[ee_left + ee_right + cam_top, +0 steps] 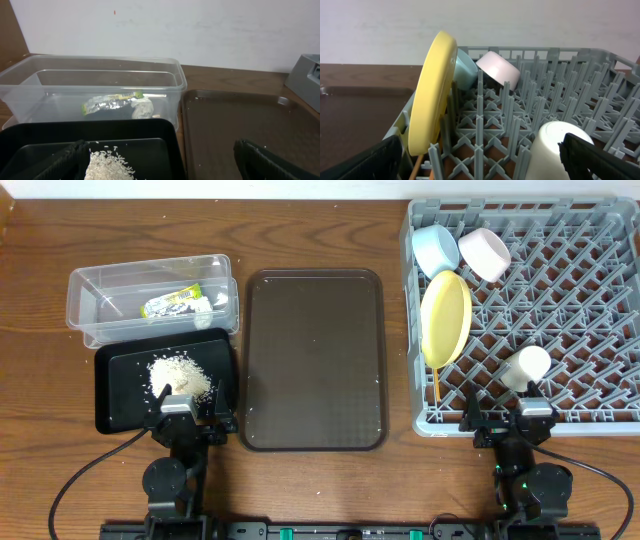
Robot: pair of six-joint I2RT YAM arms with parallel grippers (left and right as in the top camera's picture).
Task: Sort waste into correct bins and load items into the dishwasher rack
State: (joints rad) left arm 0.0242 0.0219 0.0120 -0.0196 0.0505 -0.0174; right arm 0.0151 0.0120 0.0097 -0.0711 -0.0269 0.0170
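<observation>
Left gripper (pixel 188 408), right gripper (pixel 508 414) both released, grainy rice heap (pixel 180 375), round yellow plate (pixel 446 318) edgewise

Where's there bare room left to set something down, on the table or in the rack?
The brown serving tray, between the black tray and the rack, is bare. The rack's right half, right of the white bowl and cup, is free. Crowded: the rack's left edge, with light blue bowl, yellow plate.

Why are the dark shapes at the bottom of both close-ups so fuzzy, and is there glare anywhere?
Left wrist view: they're the robot's fingers, too near the lens to focus; the clear tub shows pale reflections. Right wrist view: fingers equally soft, plate crisp. Overhead view: evenly lit, sharp, no strong glare.
</observation>
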